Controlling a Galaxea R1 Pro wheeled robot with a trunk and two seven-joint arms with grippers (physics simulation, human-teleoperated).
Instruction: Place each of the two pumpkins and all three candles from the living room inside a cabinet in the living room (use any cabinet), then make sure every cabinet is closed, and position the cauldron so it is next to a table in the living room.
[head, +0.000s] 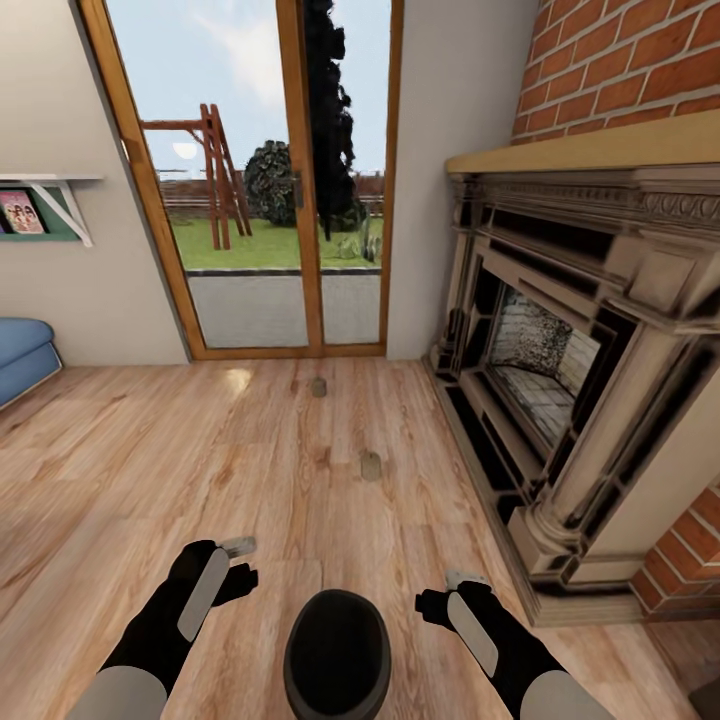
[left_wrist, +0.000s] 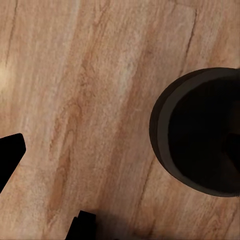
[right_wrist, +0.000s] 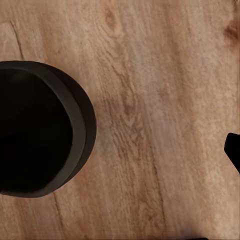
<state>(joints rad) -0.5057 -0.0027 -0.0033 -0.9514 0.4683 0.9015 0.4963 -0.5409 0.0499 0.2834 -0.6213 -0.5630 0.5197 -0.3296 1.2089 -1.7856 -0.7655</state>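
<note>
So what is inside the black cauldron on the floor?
The cauldron stands open on the wooden floor between both arms. Its inside looks only dark; whether anything lies at the bottom cannot be told.

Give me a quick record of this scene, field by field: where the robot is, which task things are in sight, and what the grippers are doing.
setting: wooden floor by a glass patio door and a brick fireplace
cauldron: black cauldron on the floor between both arms
candles: two, near candle, far candle, both on the floor
left gripper: holds nothing
right gripper: holds nothing
other: blue sofa at the left edge
</note>
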